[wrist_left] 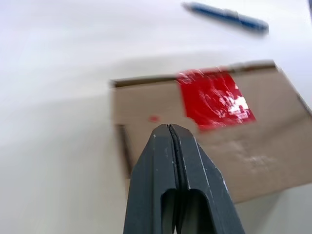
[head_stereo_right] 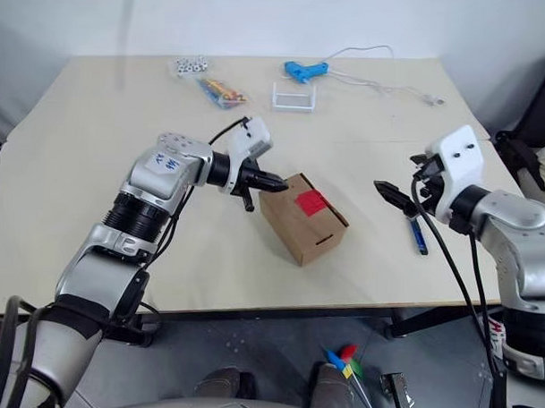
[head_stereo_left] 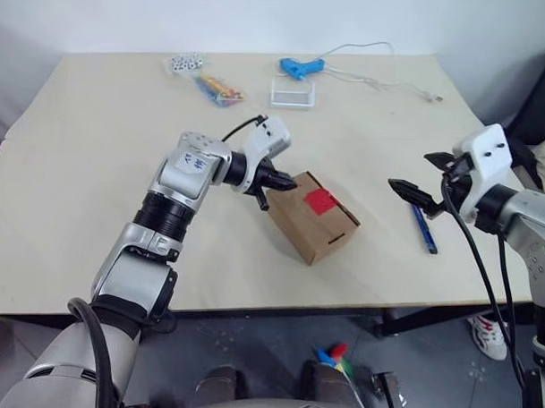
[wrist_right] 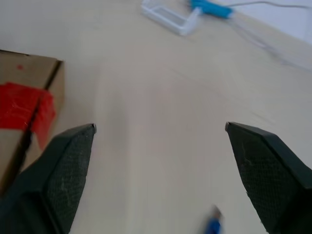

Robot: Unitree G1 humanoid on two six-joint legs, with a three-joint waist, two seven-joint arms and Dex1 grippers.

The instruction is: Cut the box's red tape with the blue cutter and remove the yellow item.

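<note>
Cutter (head_stereo_left: 424, 227) lies near your worktop's right edge, under the spread, empty right hand (head_stereo_left: 414, 192). Lower squarely over its middle. Clenched left hand (head_stereo_left: 272, 179) touches the taped box (head_stereo_left: 313, 217) mid-worktop; keep it steady.

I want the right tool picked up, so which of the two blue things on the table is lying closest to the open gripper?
The slim dark blue cutter, lying on the table just below the open right gripper. The light blue glue gun with its white cord sits far back.
</note>
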